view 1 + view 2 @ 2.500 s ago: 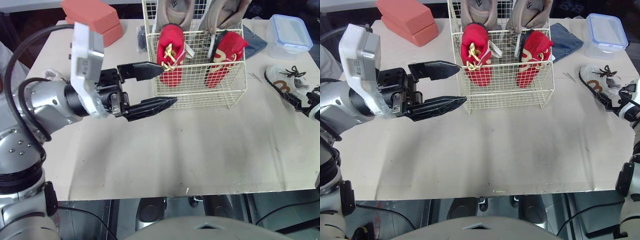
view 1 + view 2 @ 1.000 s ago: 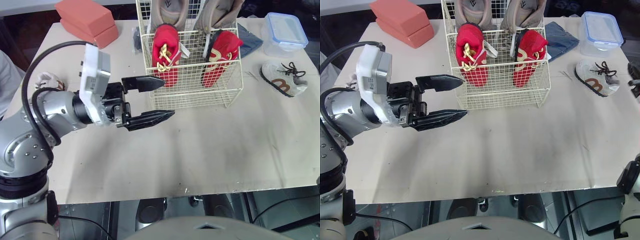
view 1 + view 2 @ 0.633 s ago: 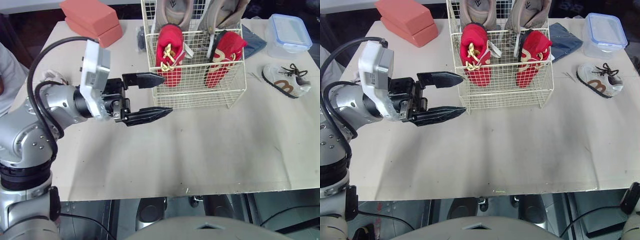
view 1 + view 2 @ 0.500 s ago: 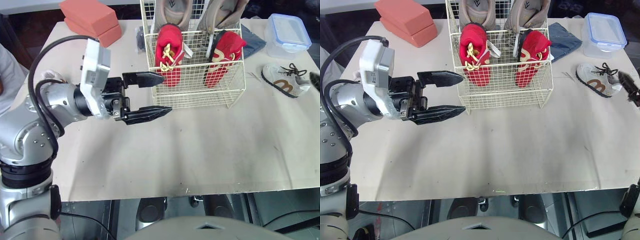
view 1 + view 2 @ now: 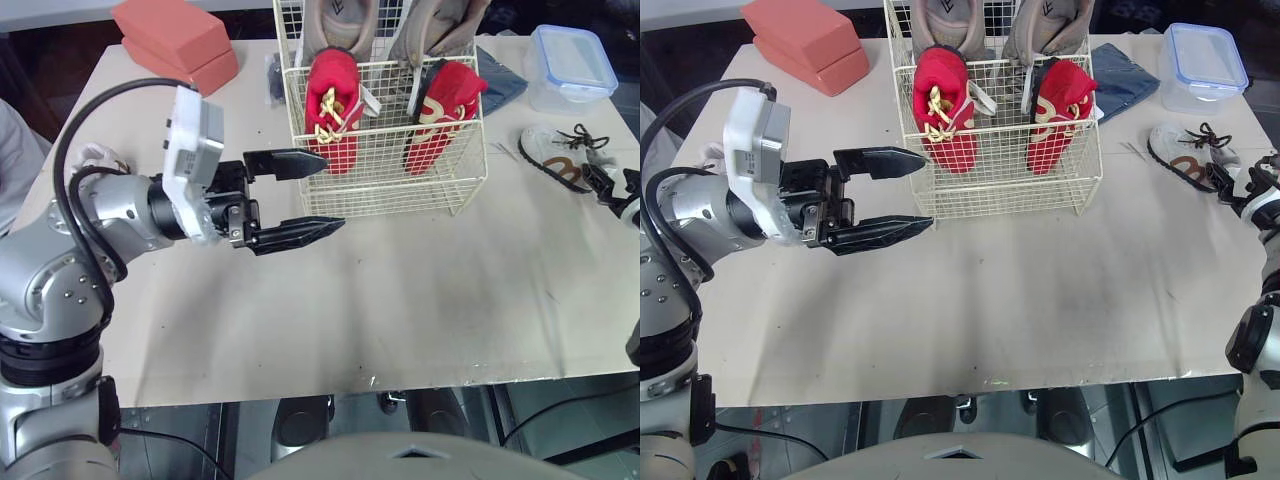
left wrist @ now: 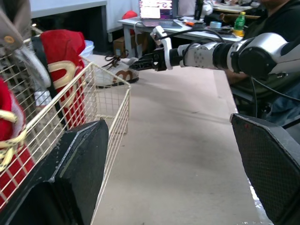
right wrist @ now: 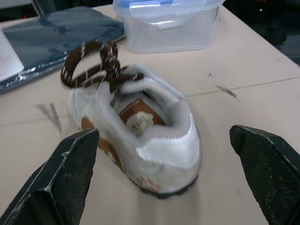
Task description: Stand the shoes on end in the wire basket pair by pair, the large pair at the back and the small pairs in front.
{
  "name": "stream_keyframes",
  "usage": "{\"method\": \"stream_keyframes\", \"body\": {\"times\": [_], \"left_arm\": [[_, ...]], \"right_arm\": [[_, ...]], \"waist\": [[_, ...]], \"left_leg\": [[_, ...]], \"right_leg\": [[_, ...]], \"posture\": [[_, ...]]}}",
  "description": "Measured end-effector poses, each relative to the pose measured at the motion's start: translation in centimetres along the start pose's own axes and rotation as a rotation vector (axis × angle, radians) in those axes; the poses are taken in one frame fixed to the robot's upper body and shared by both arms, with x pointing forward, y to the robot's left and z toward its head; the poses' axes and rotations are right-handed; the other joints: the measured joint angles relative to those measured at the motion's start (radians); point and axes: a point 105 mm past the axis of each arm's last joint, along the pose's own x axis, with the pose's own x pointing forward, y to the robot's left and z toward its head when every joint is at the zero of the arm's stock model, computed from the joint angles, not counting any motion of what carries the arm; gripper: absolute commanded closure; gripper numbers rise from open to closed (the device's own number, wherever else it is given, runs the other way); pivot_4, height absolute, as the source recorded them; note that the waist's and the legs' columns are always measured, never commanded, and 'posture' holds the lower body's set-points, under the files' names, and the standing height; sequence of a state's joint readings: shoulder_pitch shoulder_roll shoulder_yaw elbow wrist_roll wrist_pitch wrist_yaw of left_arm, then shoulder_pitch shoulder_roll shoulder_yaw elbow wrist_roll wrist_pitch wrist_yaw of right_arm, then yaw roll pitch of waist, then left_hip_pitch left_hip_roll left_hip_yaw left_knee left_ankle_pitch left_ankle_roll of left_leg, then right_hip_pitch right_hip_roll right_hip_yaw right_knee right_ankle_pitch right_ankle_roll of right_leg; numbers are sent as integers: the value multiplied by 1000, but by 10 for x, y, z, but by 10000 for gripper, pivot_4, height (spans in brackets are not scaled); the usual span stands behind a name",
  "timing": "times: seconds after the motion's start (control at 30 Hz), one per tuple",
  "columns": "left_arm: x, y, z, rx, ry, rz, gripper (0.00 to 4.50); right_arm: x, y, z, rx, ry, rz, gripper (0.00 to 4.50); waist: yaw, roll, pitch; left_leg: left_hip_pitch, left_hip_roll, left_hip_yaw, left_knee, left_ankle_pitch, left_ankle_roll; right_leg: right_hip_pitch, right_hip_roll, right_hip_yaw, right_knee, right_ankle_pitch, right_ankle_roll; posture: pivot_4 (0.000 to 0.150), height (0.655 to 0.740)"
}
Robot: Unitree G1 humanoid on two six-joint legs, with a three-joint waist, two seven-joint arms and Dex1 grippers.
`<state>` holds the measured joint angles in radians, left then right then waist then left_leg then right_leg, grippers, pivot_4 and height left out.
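The wire basket (image 5: 400, 195) stands at the table's back middle. Two large grey shoes (image 5: 340, 20) stand on end at its back, and two red shoes (image 5: 335, 95) stand on end in front. A small white shoe (image 5: 555, 160) with brown laces lies on its sole at the table's right. My right gripper (image 5: 1230, 185) is open just behind its heel, the shoe (image 7: 140, 126) lying ahead between the spread fingers. My left gripper (image 5: 333, 192) hovers open and empty at the basket's front left corner.
Two red blocks (image 5: 175, 35) lie at the back left. A clear lidded box (image 5: 570, 65) and a dark blue cloth (image 5: 505, 80) sit behind the white shoe. A small white thing (image 5: 100, 157) is partly hidden behind my left arm. A person (image 6: 281, 18) sits beyond the table.
My right gripper has come in from the right edge and now sits open at the white shoe's heel. The left gripper has stayed open in nearly the same place.
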<state>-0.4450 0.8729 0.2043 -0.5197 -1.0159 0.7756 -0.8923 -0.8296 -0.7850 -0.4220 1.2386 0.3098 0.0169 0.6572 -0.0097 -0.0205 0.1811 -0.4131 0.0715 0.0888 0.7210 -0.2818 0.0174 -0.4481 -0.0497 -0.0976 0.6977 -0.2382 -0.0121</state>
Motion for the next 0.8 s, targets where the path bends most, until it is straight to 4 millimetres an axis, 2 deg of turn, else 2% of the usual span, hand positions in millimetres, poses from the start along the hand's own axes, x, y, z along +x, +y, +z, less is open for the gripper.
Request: {"method": "stream_keyframes", "body": {"times": [0.13,0.17,0.23,0.27,0.37,0.47,0.8], "left_arm": [[-1,-1,2,9,-5,17,0],[-2,0,2,10,-6,23,0],[-2,0,3,12,-7,26,0],[-2,0,2,11,-6,28,0],[-2,0,1,9,-4,36,0],[-2,0,2,10,-4,40,0],[-2,0,2,10,-4,42,0]], "right_arm": [[3,-2,1,27,0,-33,914],[3,-2,0,31,3,-37,5915],[3,-3,-1,31,10,-45,12315],[3,-3,-3,31,19,-49,18921],[3,-2,-4,34,26,-48,29479],[5,0,-2,35,25,-42,44535],[5,2,-3,31,27,-25,44535]], "waist": [[0,0,0],[0,0,0],[0,0,0],[0,0,0],[-1,0,0],[0,0,0],[-1,0,0]], "left_leg": [[0,0,0,0,0,0],[0,0,0,0,0,0],[0,0,0,0,0,0],[0,0,0,0,0,0],[0,0,0,0,0,0],[0,0,0,0,0,0],[0,0,0,0,0,0]], "right_leg": [[0,0,0,0,0,0],[0,0,0,0,0,0],[0,0,0,0,0,0],[0,0,0,0,0,0],[0,0,0,0,0,0],[0,0,0,0,0,0],[0,0,0,0,0,0]], "posture": [[1500,6860],[1500,6860],[1500,6860],[1500,6860],[1500,6860],[1500,6860],[1500,6860]]}}
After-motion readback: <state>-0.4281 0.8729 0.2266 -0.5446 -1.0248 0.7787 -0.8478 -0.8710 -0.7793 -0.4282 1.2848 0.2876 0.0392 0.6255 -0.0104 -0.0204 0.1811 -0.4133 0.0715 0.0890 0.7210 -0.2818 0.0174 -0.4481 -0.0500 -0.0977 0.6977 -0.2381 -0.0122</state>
